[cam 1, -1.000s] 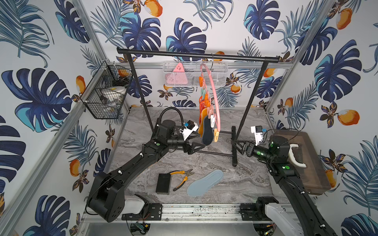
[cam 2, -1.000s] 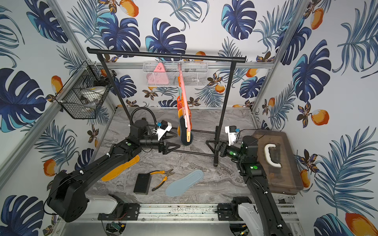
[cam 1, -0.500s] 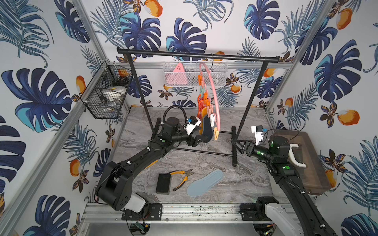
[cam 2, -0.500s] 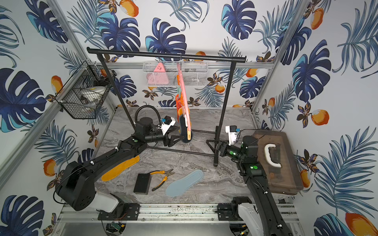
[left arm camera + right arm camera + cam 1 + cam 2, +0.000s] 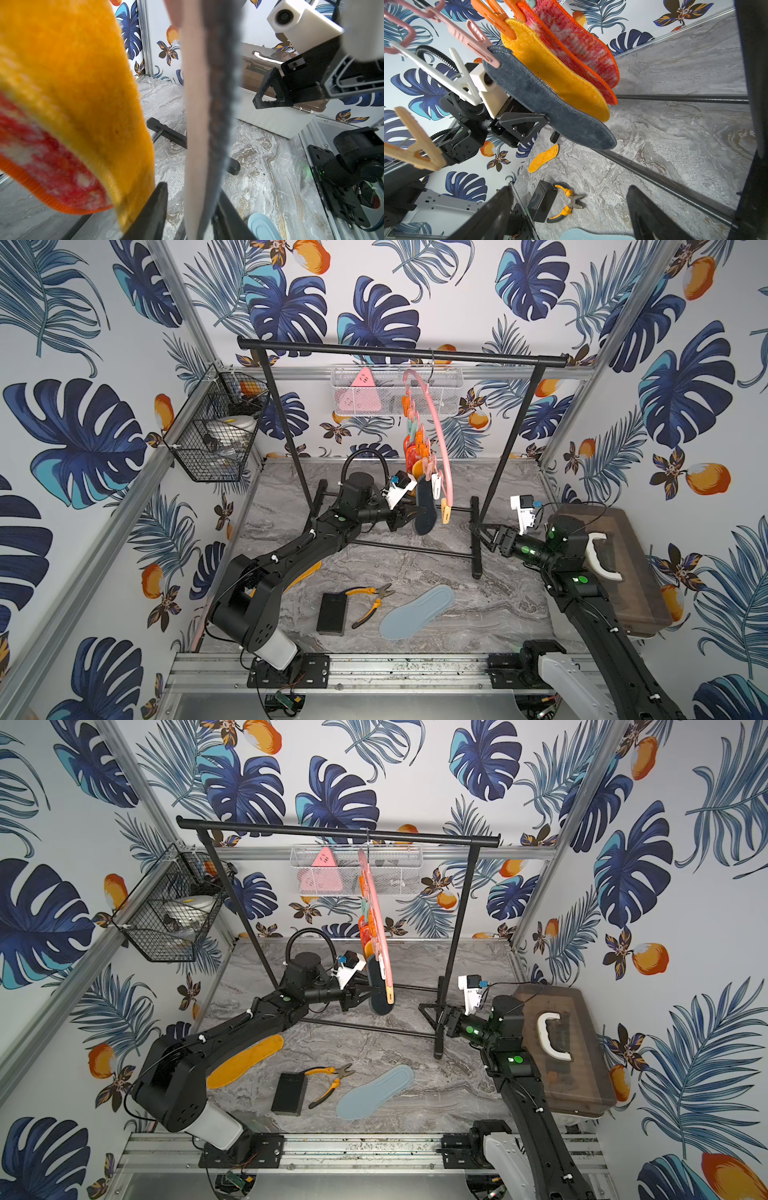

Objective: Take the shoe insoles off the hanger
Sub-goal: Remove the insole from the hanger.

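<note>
While the pink hanger (image 5: 436, 423) hangs by its hook from the black garment rack (image 5: 399, 353), both top views show you the left gripper (image 5: 409, 514) under the rack's bar, its jaws either side of the pegged dark grey insole (image 5: 424, 510). Open marble floor lies in front of the rack. There a light blue insole (image 5: 415, 612), yellow-handled pliers (image 5: 372, 601) and a black block (image 5: 331, 613) lie flat. In a top view a loose yellow-orange insole (image 5: 245, 1060) lies partly under the left arm. The right gripper (image 5: 484, 533) hovers just beside the rack's right foot.

Behind the bar, a white mesh tray (image 5: 395, 391) holds a pink triangular piece. At the rack's left post, a black wire basket (image 5: 208, 443) holds pale items you cannot make out. Right of the rack, a brown box (image 5: 631, 572) has its lid closed.

In the left wrist view, your black fingers (image 5: 153, 207) stand narrowed around the grey insole's thin stitched edge. A sliver of floor shows on one side, so they are not clamped.

In the right wrist view, the right jaws stand wide and empty. The fuzzy pegged yellow-orange insole (image 5: 550, 68) and two red-orange mesh insoles (image 5: 577, 47) fan out behind the felt-like grey one.
</note>
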Motion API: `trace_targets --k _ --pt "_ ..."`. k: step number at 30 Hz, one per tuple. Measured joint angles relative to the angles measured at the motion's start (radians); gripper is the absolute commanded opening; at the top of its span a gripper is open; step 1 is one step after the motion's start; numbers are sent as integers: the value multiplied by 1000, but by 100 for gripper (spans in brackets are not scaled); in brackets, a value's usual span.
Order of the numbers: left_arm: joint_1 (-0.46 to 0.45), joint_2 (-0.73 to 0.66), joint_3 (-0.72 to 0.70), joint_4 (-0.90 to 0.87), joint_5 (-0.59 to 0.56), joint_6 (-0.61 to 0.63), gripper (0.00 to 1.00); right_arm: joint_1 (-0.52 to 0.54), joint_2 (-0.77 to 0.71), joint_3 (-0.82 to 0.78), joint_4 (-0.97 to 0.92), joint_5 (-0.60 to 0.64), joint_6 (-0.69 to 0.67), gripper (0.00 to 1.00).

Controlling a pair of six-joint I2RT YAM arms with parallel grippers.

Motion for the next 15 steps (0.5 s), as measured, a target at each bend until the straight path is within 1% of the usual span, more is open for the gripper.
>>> trace_targets --k 2,3,7,8,10,15 --pt "0 15 11 3 -5 0 36 0 -2 0 1 0 1 89" --pt "-1 23 16 3 -10 0 33 0 -3 0 1 0 3 89" --pt "-2 34 21 0 -11 0 9 0 -13 0 0 0 10 89" --pt "-2 32 21 -4 -10 6 6 0 -13 1 -1 -1 6 89" --pt "-2 13 12 -21 -2 21 3 0 -13 7 -2 -6 -2 89" --pt "-2 -87 -7 -128 50 98 2 0 2 22 6 -48 -8 89"
